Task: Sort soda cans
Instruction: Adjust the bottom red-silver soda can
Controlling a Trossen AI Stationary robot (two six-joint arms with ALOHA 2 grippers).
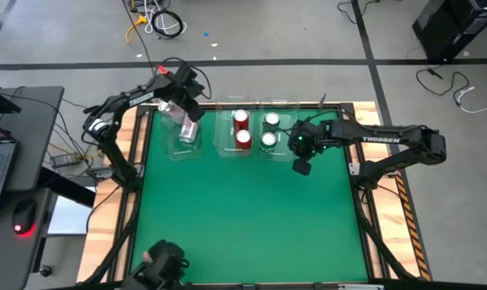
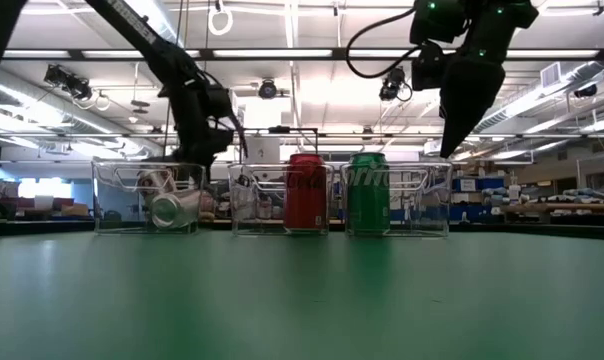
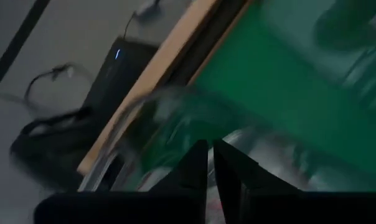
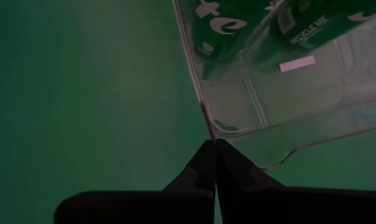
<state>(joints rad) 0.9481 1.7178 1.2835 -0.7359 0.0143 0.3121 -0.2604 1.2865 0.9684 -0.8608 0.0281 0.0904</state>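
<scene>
The bare green bench (image 2: 302, 300) is lying nearest the low camera, and beyond it three clear bins are standing in a row along the far edge. In the high view the left bin (image 1: 184, 137) is sitting toward eleven o'clock, the middle bin (image 1: 227, 133) at twelve and the right bin (image 1: 280, 133) just past twelve.

The left gripper (image 1: 193, 105) is reaching down into the left bin, where a silver can (image 2: 170, 210) is lying on its side; a second silver can cannot be made out clearly. Its jaws are showing only a narrow gap in the wrist view, and whether they are pinching anything cannot be told. The two red cans (image 1: 242, 129) are standing in the middle bin and the two green cans (image 1: 269, 130) in the right bin.

The right gripper (image 1: 301, 166) is hanging above the bench at about one o'clock, just clear of the right bin's corner, its jaws pressed together and holding nothing.

The sorting appears nearly done. To finish well, the left arm should probably release low, lift straight up clear of the bin wall, and avoid dragging the tipped can.
</scene>
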